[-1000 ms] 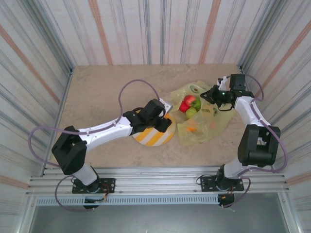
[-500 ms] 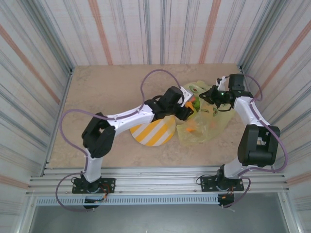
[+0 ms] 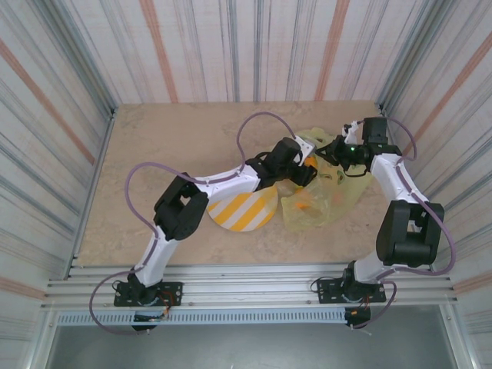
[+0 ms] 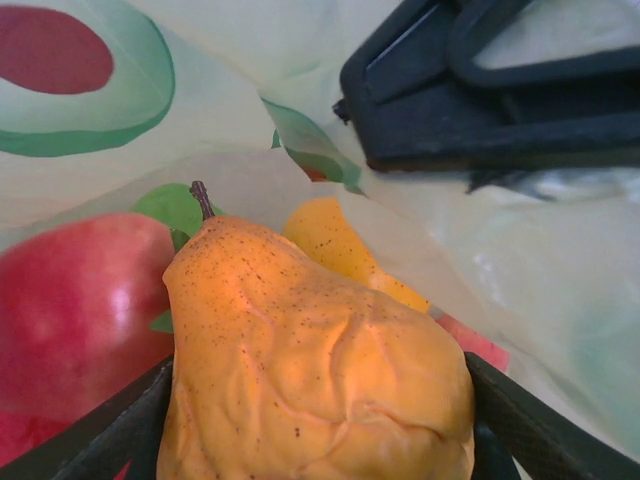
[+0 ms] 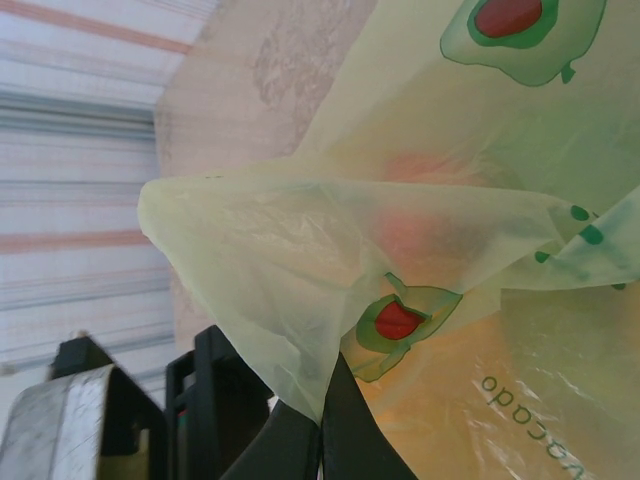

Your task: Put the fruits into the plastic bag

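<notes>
Two grippers are sharing the job at the mouth of the thin, translucent yellow-green plastic bag [image 3: 327, 196] with avocado prints, which is lying on the tabletop [image 3: 169, 146] just right of the round yellow-and-white striped plate [image 3: 244, 211]. The left gripper [image 3: 306, 171] is clamping a speckled orange pear-shaped toy fruit [image 4: 310, 370] between its fingers. The stem is pointing forward, away from the wrist, and the long axis is running along the reach. The right gripper [image 5: 318, 440] is pinching the bag's rim tight and holding it raised. From the left wrist, a red rounded fruit [image 4: 70, 310] and another orange fruit [image 4: 335, 245] are lying inside the bag just ahead of the pear. The pear therefore appears to be sitting within the opening, and releasing it looks like the coming move.
</notes>
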{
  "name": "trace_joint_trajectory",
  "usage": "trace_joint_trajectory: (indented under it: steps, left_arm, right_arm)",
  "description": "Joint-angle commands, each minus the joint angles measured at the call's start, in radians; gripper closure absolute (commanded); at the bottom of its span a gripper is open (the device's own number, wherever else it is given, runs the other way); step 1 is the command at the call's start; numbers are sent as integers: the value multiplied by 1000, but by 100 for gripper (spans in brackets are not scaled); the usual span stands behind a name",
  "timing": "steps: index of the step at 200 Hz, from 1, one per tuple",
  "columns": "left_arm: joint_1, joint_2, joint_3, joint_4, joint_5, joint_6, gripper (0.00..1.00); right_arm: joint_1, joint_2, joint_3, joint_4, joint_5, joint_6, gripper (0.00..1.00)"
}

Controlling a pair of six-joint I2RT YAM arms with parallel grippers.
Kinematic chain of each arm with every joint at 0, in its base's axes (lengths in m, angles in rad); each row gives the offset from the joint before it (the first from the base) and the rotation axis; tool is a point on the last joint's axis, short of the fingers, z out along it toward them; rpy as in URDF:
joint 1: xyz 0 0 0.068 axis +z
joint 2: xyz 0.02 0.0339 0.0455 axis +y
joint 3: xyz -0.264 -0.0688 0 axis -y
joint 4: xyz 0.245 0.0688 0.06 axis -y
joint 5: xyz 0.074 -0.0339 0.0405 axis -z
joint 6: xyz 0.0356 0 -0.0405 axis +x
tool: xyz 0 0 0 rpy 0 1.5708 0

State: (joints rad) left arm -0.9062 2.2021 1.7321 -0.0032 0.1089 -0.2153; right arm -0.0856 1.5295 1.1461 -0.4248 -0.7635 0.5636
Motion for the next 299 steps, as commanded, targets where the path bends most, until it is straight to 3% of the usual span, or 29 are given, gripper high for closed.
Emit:
trace_joint_trajectory:
  steps: [1,112,247,299]
  left_arm:
    - [-3,26,38,55,13,-39,27]
    - [-2,-47,8,48,74,-8,17]
    - [15,-231,-136,-20,44,154,18]
    - [38,-346,-233,-32,147,189,22]
  right_arm:
    - [-8,-24,27,-30,-13,-21,100]
    - [-9,-12,30,-29,-14,-22,100]
    - [-16,-6,20,-29,-13,-30,100]
    - [-17,0,12,-23,-14,-30,100]
